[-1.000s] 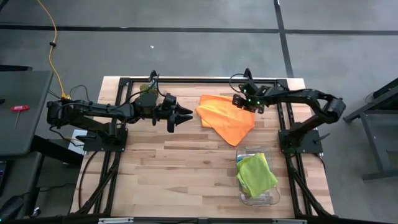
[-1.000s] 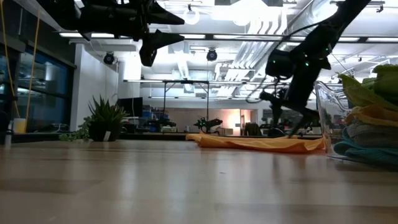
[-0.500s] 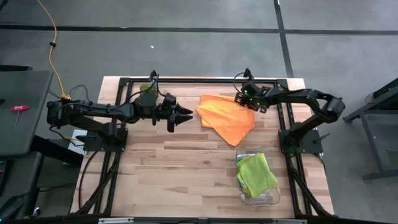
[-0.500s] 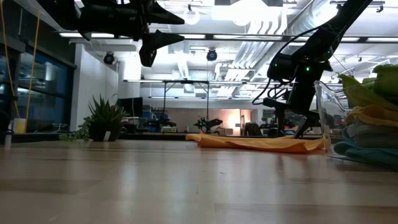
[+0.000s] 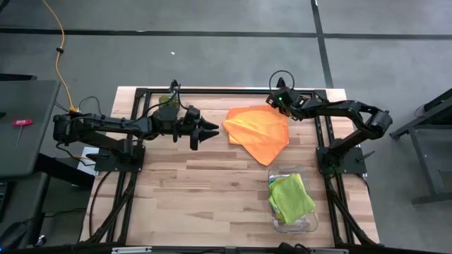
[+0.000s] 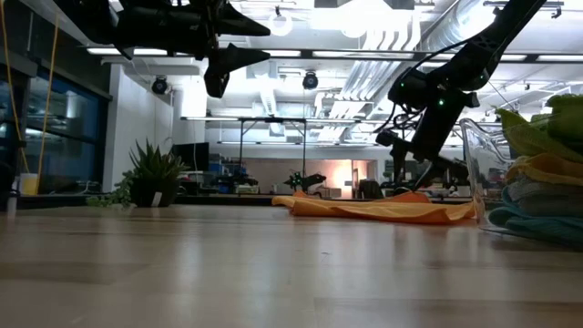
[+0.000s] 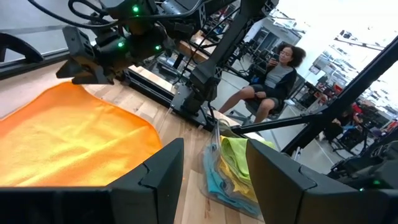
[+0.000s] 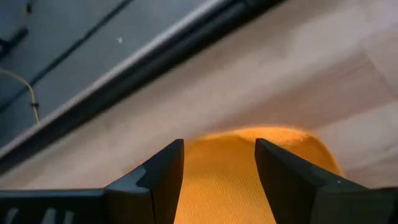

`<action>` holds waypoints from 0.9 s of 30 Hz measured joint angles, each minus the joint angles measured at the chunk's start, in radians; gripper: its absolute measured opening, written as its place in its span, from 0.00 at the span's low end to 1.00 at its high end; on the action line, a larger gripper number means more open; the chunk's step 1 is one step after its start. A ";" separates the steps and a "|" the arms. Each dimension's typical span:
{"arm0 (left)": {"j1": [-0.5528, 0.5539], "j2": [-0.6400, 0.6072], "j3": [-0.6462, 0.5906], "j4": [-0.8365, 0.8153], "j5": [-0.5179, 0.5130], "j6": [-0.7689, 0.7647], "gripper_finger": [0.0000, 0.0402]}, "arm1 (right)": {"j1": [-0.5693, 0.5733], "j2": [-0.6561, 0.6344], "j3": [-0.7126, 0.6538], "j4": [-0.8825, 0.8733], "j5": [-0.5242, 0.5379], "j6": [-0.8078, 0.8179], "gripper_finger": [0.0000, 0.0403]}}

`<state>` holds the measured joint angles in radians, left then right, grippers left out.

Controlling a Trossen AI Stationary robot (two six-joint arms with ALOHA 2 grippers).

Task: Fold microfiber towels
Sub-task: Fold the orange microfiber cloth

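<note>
On pale wooden plank table: crumpled orange microfiber towel; left gripper and right gripper fingers parted, empty; beyond, seated person.

Orange towel soft nappy cloth; table matt wood; bin clear plastic

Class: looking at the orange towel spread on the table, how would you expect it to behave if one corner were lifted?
The orange towel lies flat with soft wrinkles, so it is probably floppy and would drape. Its fuzzy weave, seen in the left wrist view, suggests it is not slippery. It looks thin, likely light.
</note>
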<state>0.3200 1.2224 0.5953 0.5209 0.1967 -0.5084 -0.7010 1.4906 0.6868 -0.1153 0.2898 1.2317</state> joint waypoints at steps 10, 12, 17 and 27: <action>0.000 0.000 0.000 0.000 0.000 0.012 0.41 | -0.039 -0.055 0.000 0.021 0.036 -0.006 0.47; 0.000 0.000 0.000 0.000 0.000 0.011 0.41 | -0.039 -0.115 0.000 0.023 0.045 -0.076 0.47; 0.000 0.000 0.000 0.000 0.000 0.012 0.41 | -0.017 -0.307 0.026 -0.010 -0.088 -0.470 0.47; 0.000 0.000 0.003 0.000 0.001 0.094 0.41 | 0.222 -0.522 0.192 -0.376 -0.429 -0.910 0.47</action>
<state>0.3201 1.2224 0.5978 0.5209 0.1978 -0.4148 -0.4787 0.9684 0.8788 -0.4916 -0.1394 0.3219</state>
